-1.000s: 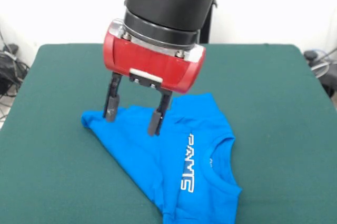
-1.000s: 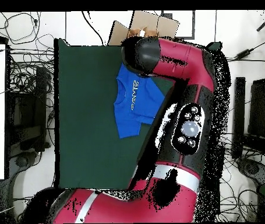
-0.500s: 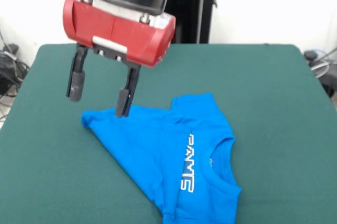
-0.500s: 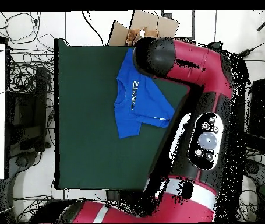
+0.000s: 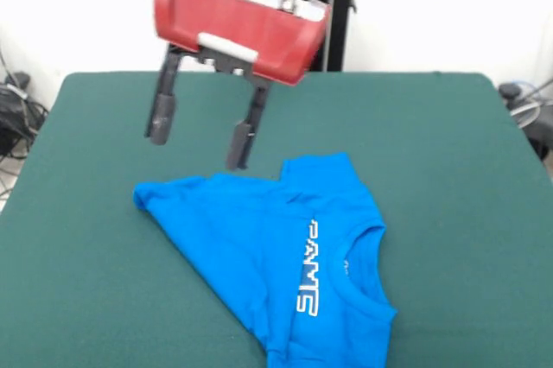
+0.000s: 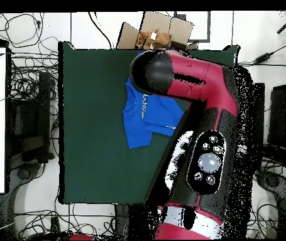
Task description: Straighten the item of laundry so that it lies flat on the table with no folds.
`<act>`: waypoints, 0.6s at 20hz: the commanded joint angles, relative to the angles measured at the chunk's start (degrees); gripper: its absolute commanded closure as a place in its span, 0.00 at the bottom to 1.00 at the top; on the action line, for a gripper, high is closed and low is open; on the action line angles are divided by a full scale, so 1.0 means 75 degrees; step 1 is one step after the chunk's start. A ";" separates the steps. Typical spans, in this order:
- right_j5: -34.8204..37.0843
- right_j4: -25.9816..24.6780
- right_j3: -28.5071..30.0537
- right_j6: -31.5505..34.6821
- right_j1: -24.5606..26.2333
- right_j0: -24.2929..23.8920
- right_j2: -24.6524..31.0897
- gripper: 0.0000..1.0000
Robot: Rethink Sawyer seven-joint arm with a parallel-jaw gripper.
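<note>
Item: blue T-shirt (image 5: 276,269), white lettering on the chest, laid on the green table (image 5: 449,169) and reaching to the table edge nearest the front camera, somewhat toward that camera's right-hand near corner. Condition: not flat. The body is seen drawn into a slanted, roughly triangular shape, one point extended toward the left edge of the table in the front view, and a fold line is noted where one layer overlaps another near the upper middle of the cloth; the collar is turned toward the right edge. Gripper (image 5: 199,143): raised clear of the cloth, above its upper edge, both fingers spread apart with nothing held between them. Change recorded: a second ago the fingers were above the cloth near its left point; half a second ago they had been lifted and carried toward the left edge; now they are higher and back nearer the middle. The shirt's outline is unaltered across these pictures, so the movement is judged to have flattened nothing. Overhead view: the shirt (image 6: 146,119) is partly hidden under the red arm (image 6: 189,81), the gripper itself not being visible. Task status, judged: unfinished; folds remain to be pulled out.
</note>
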 commanded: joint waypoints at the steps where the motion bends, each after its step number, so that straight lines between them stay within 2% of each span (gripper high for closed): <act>1: 0.0008 -0.0416 0.1305 0.1330 0.0270 0.0644 0.0026 0.00; 5: -0.0290 -0.0331 0.1290 0.1952 0.0524 0.0913 -0.0121 0.00; 12: -0.0541 -0.0193 0.1169 0.2291 0.0843 0.1156 -0.0303 0.00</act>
